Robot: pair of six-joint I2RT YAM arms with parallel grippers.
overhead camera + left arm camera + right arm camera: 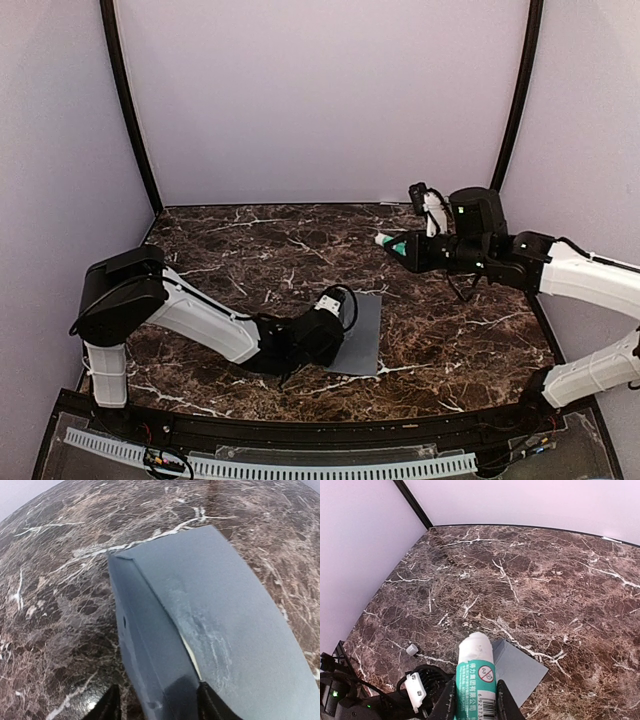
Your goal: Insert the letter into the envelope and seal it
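Observation:
The blue-grey envelope [362, 335] lies flat on the marble table, right of the table's middle. In the left wrist view the envelope [225, 605] has its flap folded over. A thin pale sliver shows under the flap's edge; I cannot tell whether it is the letter, which is otherwise hidden. My left gripper [159, 707] is low over the envelope's left end, open, with its fingertips [210, 705] apart on either side of the folded flap. At the back right, my right gripper [475, 700] hangs above the table, shut on a white-and-green glue stick [476, 670] with its white tip uncapped. From there the envelope [520, 672] shows below.
A small grey cap [411, 649] lies on the marble left of the envelope. Pale walls with black corner posts close in the table on three sides. The left arm [200, 320] stretches low across the front left of the table.

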